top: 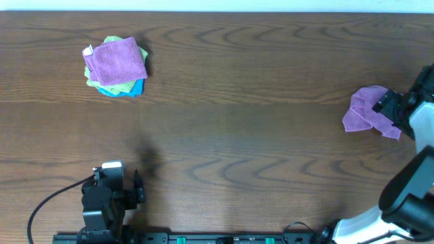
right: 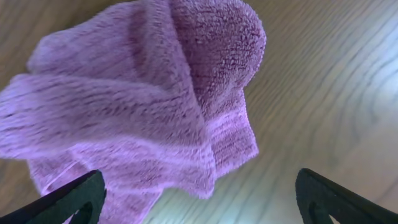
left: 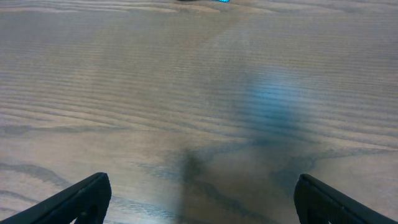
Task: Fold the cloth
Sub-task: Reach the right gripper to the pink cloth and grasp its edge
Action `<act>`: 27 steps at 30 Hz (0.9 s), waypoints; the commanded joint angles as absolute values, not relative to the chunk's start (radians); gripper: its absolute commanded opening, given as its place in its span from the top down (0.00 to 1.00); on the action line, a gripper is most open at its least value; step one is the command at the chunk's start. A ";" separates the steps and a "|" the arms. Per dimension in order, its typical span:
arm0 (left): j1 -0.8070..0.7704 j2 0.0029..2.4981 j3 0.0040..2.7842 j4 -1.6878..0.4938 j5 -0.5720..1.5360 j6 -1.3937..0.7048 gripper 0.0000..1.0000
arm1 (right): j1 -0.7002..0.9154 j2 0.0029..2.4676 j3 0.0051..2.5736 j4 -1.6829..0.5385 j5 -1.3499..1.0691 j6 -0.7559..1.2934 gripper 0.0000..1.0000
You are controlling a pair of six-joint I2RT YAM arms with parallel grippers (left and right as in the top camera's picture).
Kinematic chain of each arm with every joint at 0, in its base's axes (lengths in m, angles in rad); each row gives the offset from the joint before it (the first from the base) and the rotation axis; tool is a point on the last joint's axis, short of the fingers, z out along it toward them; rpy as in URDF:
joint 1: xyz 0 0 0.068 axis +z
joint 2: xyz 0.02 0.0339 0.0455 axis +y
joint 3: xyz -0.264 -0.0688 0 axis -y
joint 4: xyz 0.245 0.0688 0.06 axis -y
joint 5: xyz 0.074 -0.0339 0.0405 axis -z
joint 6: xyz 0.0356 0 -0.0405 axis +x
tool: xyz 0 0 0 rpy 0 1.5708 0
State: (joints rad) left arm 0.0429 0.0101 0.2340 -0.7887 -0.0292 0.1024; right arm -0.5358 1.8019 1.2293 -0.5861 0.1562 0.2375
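Observation:
A crumpled purple cloth [top: 366,112] lies bunched on the wooden table at the far right. In the right wrist view it [right: 143,106] fills the upper left, with folds and a loose corner hanging toward my fingers. My right gripper [right: 199,199] is open, right beside the cloth, its left finger over the cloth's edge, holding nothing. In the overhead view the right gripper [top: 388,103] sits at the cloth's right side. My left gripper [left: 199,199] is open and empty over bare table near the front left edge [top: 139,188].
A stack of folded cloths [top: 115,66], purple on top with green and blue beneath, sits at the back left. A black cable [top: 47,203] runs from the left gripper's wrist to the front edge.

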 commanded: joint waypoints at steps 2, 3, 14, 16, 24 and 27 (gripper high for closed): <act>0.038 0.004 0.231 -0.790 -0.028 0.109 0.05 | -0.585 1.847 1.230 -0.569 0.011 0.190 0.10; 0.038 0.004 0.231 -0.790 -0.029 0.109 0.05 | -0.593 1.852 1.230 -0.561 -0.030 0.168 0.11; 0.038 0.004 0.231 -0.790 -0.029 0.109 0.05 | -0.602 1.864 1.230 -0.490 -0.122 0.141 0.25; 0.038 0.004 0.231 -0.790 -0.028 0.109 0.05 | -0.602 1.870 1.230 -0.475 -0.128 0.141 0.26; 0.038 0.004 0.231 -0.790 -0.028 0.109 0.05 | -0.602 1.914 1.230 -0.450 -0.128 0.141 0.24; 0.038 0.004 0.231 -0.790 -0.029 0.109 0.05 | -0.602 1.932 1.230 -0.449 -0.129 0.141 0.25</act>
